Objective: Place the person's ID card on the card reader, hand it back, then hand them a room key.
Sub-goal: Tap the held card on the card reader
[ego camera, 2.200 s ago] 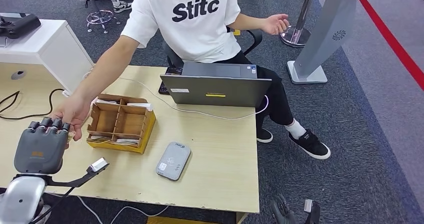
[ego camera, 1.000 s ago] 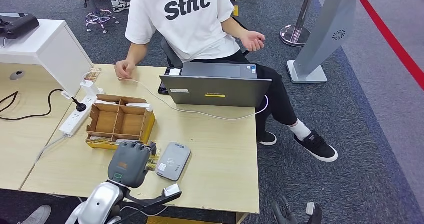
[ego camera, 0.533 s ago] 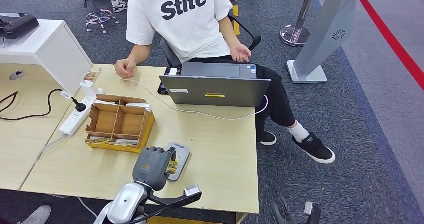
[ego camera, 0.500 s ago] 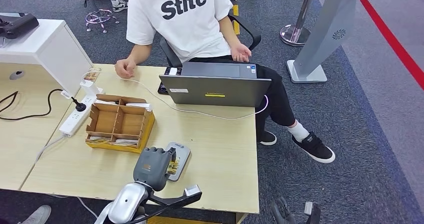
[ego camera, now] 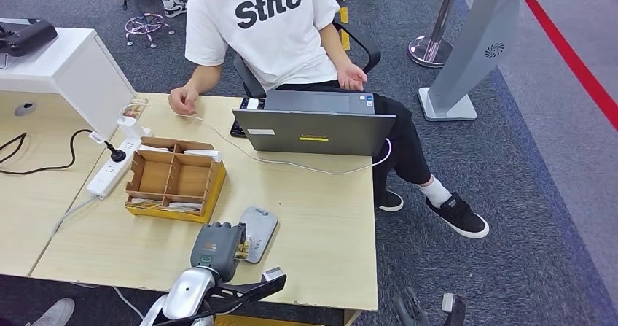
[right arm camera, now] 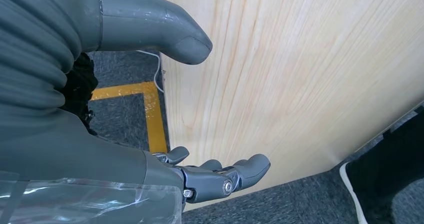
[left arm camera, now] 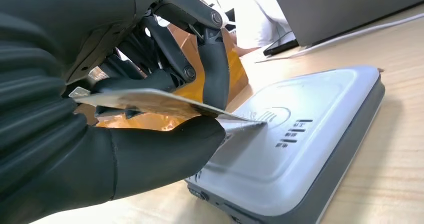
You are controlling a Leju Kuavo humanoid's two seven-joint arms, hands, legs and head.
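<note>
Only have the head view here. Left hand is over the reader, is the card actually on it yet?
Observer: From the left wrist view, the left hand pinches the card; its front tip meets the card reader, the rest is tilted up.
Operator: Right hand doing anything?
Observer: The right hand hangs open beside the desk edge, holding nothing.
Operator: Card flat?
Observer: Not yet; only the corner is down.

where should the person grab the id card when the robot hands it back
Probably the free end of the ID card, the edge that now tips down onto the card reader. The left hand pinches the opposite end between thumb and fingers, so that end is covered. The card is thin and flat: pinch its faces, coming from opposite the hand.
</note>
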